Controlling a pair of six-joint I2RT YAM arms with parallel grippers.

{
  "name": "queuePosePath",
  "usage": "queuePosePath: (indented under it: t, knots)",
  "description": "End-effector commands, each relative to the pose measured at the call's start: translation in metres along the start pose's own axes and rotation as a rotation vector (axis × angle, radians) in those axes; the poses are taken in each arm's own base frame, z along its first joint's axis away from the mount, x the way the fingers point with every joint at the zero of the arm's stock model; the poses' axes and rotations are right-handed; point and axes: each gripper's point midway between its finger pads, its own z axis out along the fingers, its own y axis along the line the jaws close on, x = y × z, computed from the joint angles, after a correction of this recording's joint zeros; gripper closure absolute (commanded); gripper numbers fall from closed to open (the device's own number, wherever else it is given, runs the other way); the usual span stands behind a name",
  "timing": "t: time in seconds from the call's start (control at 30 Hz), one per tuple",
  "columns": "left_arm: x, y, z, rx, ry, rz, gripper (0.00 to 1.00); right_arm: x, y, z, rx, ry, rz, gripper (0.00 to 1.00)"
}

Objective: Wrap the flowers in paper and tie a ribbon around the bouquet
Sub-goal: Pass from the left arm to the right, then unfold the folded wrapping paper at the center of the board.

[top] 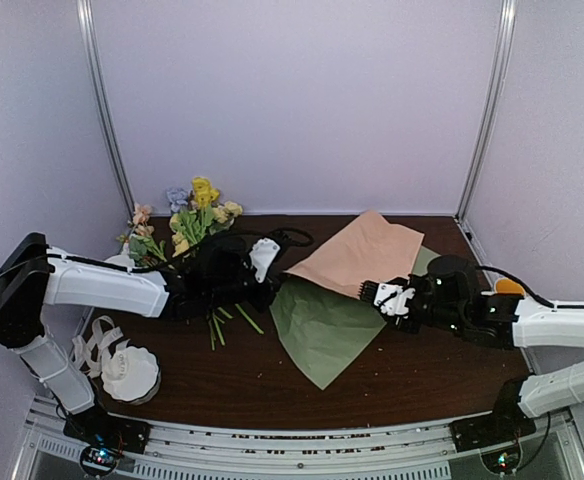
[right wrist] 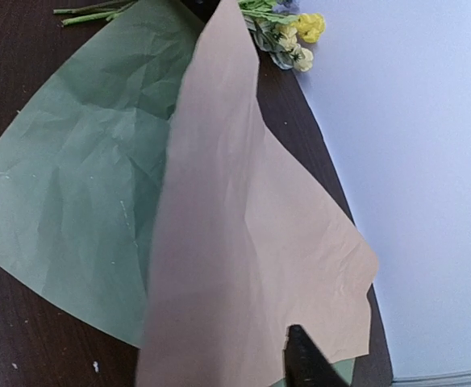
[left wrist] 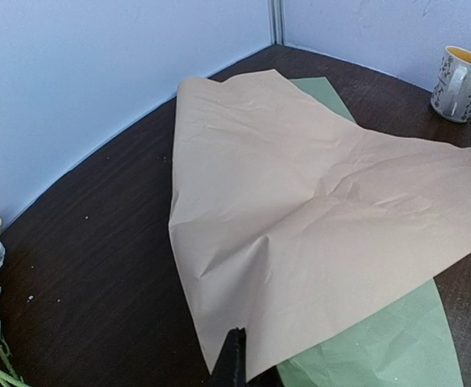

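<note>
The peach-pink paper (top: 364, 250) lies over the sage green paper (top: 322, 330) in the middle of the table. My left gripper (top: 268, 276) is shut on its left corner, and that corner is raised; one black fingertip (left wrist: 234, 355) lies on the peach paper (left wrist: 300, 201). At the sheet's right edge my right gripper (top: 374, 294) stands open. One of its fingers (right wrist: 304, 359) shows beside the peach paper (right wrist: 243, 242) and the other is hidden under it. The flowers (top: 197, 215) lie at the back left, behind my left arm. The ribbon (top: 97, 345) lies at the front left.
A white scalloped bowl (top: 132, 372) sits by the ribbon at the front left. A mug (left wrist: 459, 72) stands near the right wall, behind my right arm. Loose green stems (top: 222, 325) lie by the green sheet's left edge. Walls close in the back and both sides.
</note>
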Motion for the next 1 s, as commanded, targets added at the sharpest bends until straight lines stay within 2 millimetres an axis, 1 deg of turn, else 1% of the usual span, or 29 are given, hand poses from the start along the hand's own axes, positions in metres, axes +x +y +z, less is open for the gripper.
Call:
queuePosePath:
  t: [0.0, 0.03, 0.1, 0.13, 0.17, 0.2, 0.23, 0.27, 0.3, 0.33, 0.4, 0.43, 0.47, 0.53, 0.6, 0.63, 0.7, 0.77, 0.8, 0.83, 0.87, 0.9, 0.97]
  knots:
    - [-0.012, 0.000, -0.007, 0.036, -0.057, -0.020, 1.00, -0.033, -0.040, -0.009, 0.075, -0.112, 0.063, 0.87]
    - [-0.011, -0.003, -0.010, 0.055, -0.060, -0.014, 1.00, -0.038, -0.045, -0.012, 0.070, -0.111, 0.062, 0.99]
    - [-0.011, -0.011, -0.015, 0.108, -0.073, 0.013, 1.00, -0.047, -0.048, -0.017, 0.027, -0.102, 0.061, 1.00]
    - [-0.011, -0.020, -0.019, 0.162, -0.083, 0.042, 1.00, -0.051, -0.048, -0.021, -0.003, -0.096, 0.049, 1.00]
    - [-0.011, -0.032, -0.023, 0.226, -0.089, 0.080, 1.00, -0.052, -0.043, -0.024, -0.055, -0.074, 0.038, 1.00]
    - [-0.012, -0.042, -0.028, 0.289, -0.097, 0.114, 0.85, -0.058, -0.045, -0.029, -0.079, -0.074, 0.031, 1.00]
    - [-0.013, -0.048, -0.033, 0.325, -0.101, 0.137, 0.62, -0.064, -0.046, -0.034, -0.102, -0.067, 0.025, 1.00]
    - [-0.016, -0.050, -0.038, 0.343, -0.106, 0.150, 0.43, -0.068, -0.047, -0.039, -0.123, -0.059, 0.014, 1.00]
    - [-0.022, -0.051, -0.044, 0.348, -0.117, 0.166, 0.33, -0.074, -0.047, -0.044, -0.139, -0.059, -0.005, 1.00]
    - [-0.028, -0.051, -0.050, 0.354, -0.127, 0.182, 0.27, -0.077, -0.045, -0.050, -0.160, -0.054, -0.030, 1.00]
    - [-0.043, -0.053, -0.066, 0.370, -0.159, 0.218, 0.19, -0.089, -0.044, -0.061, -0.181, -0.058, -0.098, 1.00]
    - [-0.051, -0.056, -0.072, 0.378, -0.171, 0.239, 0.15, -0.093, -0.042, -0.065, -0.187, -0.059, -0.133, 1.00]
    - [-0.057, -0.058, -0.077, 0.383, -0.179, 0.256, 0.14, -0.100, -0.042, -0.069, -0.188, -0.064, -0.166, 1.00]
    - [-0.066, -0.068, -0.083, 0.406, -0.182, 0.281, 0.14, -0.111, -0.043, -0.077, -0.182, -0.071, -0.215, 1.00]
    - [-0.069, -0.079, -0.086, 0.451, -0.172, 0.296, 0.14, -0.122, -0.045, -0.083, -0.182, -0.084, -0.264, 1.00]
    - [-0.067, -0.086, -0.090, 0.497, -0.163, 0.297, 0.14, -0.130, -0.048, -0.087, -0.176, -0.093, -0.280, 1.00]
    - [-0.067, -0.098, -0.098, 0.575, -0.172, 0.299, 0.14, -0.138, -0.050, -0.089, -0.185, -0.086, -0.312, 1.00]
    - [-0.065, -0.106, -0.101, 0.602, -0.176, 0.307, 0.15, -0.144, -0.051, -0.090, -0.200, -0.069, -0.321, 1.00]
    - [-0.065, -0.106, -0.099, 0.586, -0.173, 0.311, 0.18, -0.148, -0.054, -0.089, -0.196, -0.067, -0.314, 1.00]
    - [-0.066, -0.105, -0.098, 0.569, -0.165, 0.311, 0.23, -0.151, -0.057, -0.088, -0.191, -0.062, -0.303, 1.00]
    - [-0.066, -0.101, -0.096, 0.546, -0.157, 0.302, 0.33, -0.153, -0.061, -0.087, -0.183, -0.054, -0.294, 1.00]
    - [-0.069, -0.096, -0.094, 0.514, -0.151, 0.290, 0.48, -0.154, -0.065, -0.086, -0.170, -0.047, -0.291, 1.00]
    - [-0.076, -0.088, -0.097, 0.467, -0.163, 0.272, 0.84, -0.156, -0.073, -0.085, -0.139, -0.030, -0.283, 1.00]
